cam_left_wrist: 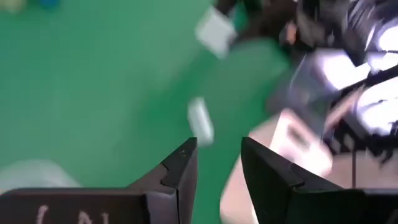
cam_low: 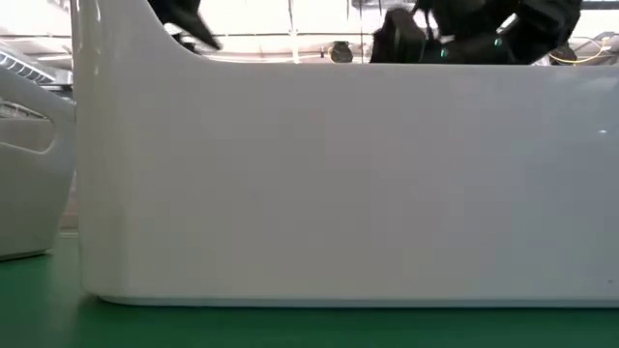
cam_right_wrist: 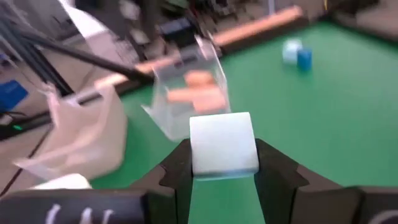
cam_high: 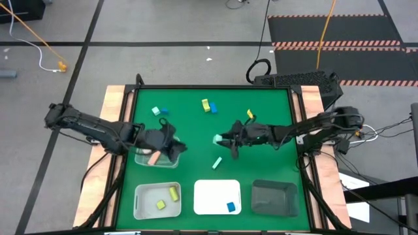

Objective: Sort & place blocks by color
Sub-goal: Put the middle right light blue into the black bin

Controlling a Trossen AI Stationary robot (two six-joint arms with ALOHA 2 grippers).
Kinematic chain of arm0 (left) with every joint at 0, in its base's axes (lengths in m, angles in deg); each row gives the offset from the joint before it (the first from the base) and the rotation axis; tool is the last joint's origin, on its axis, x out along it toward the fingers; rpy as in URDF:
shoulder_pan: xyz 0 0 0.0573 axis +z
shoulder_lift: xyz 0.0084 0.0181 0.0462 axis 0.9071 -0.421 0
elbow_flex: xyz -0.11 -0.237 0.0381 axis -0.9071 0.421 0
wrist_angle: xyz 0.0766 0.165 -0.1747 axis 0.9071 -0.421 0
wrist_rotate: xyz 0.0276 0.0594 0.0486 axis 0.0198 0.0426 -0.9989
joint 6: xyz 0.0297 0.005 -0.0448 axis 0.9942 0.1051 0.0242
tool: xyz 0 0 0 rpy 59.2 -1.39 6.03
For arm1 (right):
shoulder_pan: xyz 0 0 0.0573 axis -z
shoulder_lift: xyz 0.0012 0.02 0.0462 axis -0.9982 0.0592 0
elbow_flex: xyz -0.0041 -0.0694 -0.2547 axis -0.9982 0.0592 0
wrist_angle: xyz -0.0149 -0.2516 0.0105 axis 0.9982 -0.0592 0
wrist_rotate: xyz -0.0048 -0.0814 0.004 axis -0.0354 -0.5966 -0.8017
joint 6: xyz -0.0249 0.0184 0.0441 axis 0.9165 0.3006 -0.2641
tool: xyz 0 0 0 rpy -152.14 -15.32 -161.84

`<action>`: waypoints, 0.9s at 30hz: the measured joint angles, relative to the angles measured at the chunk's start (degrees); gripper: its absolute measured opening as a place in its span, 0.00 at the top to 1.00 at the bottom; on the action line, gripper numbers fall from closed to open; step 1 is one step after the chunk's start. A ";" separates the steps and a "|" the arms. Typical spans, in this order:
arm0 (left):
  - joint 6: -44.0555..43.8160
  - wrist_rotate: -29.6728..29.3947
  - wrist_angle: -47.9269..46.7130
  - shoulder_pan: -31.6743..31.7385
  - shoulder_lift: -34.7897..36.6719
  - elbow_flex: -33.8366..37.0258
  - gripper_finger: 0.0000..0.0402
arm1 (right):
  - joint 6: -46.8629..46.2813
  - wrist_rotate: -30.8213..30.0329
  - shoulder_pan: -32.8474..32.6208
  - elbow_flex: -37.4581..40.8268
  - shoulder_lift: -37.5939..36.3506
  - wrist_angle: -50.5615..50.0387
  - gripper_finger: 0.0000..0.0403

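Three pink blocks [cam_right_wrist: 198, 87] in clear tray [cam_right_wrist: 186, 102], right claw [cam_right_wrist: 222, 163] gripping mint block [cam_right_wrist: 222, 143]

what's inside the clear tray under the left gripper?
In the clear tray the right wrist view shows three salmon-pink blocks. From above, the left gripper covers part of the tray, so only one pink block shows plainly there; anything more under it is hidden.

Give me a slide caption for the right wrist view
Right gripper holds a mint block above the green table, facing a clear tray with pink blocks.
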 joint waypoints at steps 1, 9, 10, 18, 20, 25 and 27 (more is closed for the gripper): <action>1.34 -0.85 2.23 1.13 0.01 0.00 0.69 | 0.82 0.04 -0.02 0.00 -1.20 0.38 0.71; 8.64 -1.89 19.38 7.85 0.01 0.00 0.69 | 4.53 -0.07 -0.93 0.00 -10.48 0.41 0.71; 9.72 -1.89 21.25 8.14 -0.01 0.00 0.69 | 4.55 -0.02 -1.23 0.00 -11.66 -0.05 0.71; 15.45 -1.47 33.04 8.62 0.01 -0.02 0.65 | 3.52 -0.35 -3.76 0.00 -18.64 0.09 0.71; 15.59 -0.42 35.42 8.62 -0.01 -0.02 0.61 | 4.19 -1.74 -4.44 0.00 -19.52 -0.01 0.71; 15.89 -0.23 37.63 8.62 -0.01 -0.02 0.48 | 5.83 -3.34 -6.01 -0.01 -20.22 -1.95 0.71; 16.02 -0.23 37.22 8.62 -0.01 -0.02 0.44 | 1.48 -2.99 -6.53 -0.02 -20.45 -5.53 0.71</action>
